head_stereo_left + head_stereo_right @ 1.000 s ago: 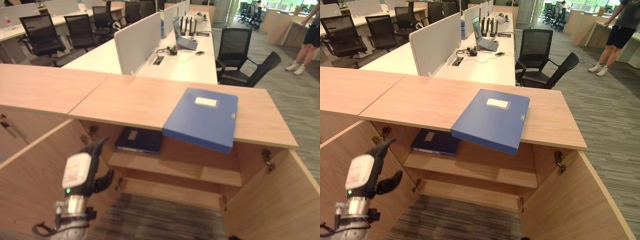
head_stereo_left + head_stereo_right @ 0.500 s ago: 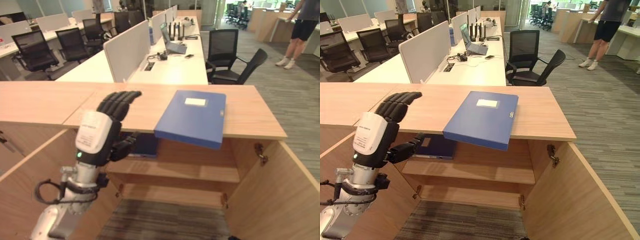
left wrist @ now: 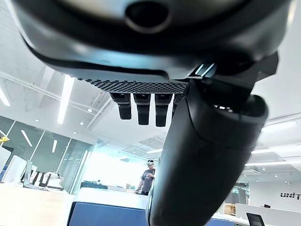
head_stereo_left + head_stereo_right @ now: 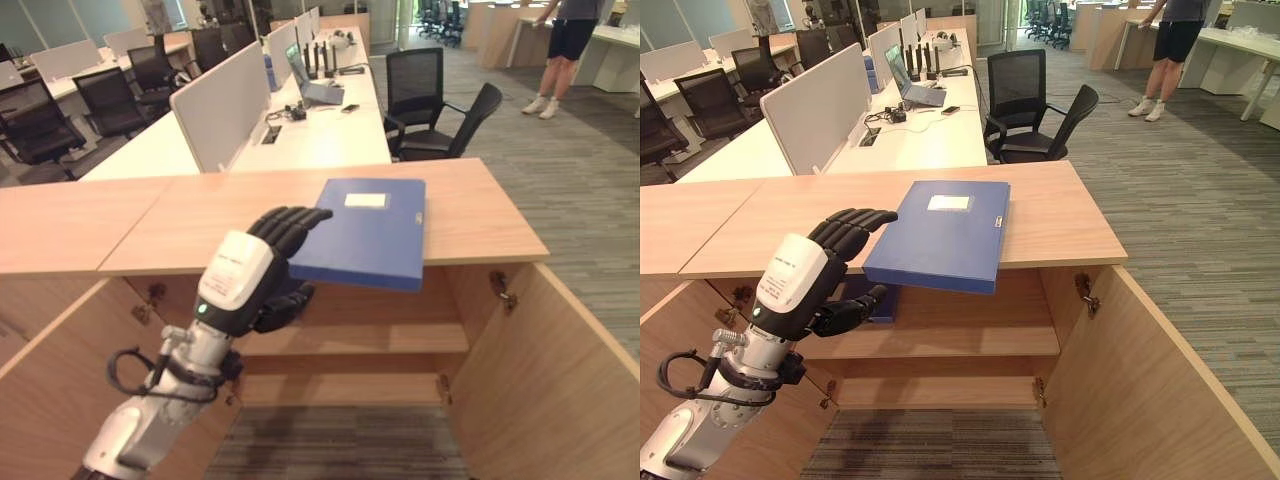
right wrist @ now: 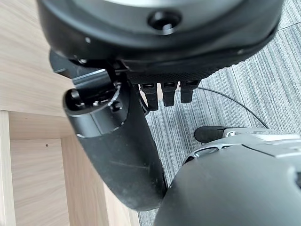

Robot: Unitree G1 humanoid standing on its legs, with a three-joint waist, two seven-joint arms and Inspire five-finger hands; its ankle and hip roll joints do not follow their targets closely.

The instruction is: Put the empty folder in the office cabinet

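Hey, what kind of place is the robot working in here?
An open-plan office, most likely: rows of white desks with partition screens, black mesh chairs, and a wooden cabinet with a blue folder on top.

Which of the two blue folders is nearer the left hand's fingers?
The lighter blue folder on the cabinet top, overhanging its front edge: the left hand reaches its corner. The darker folder lies on the shelf inside.

Left robot hand raised, fingers loosely extended; right robot hand relaxed, empty.
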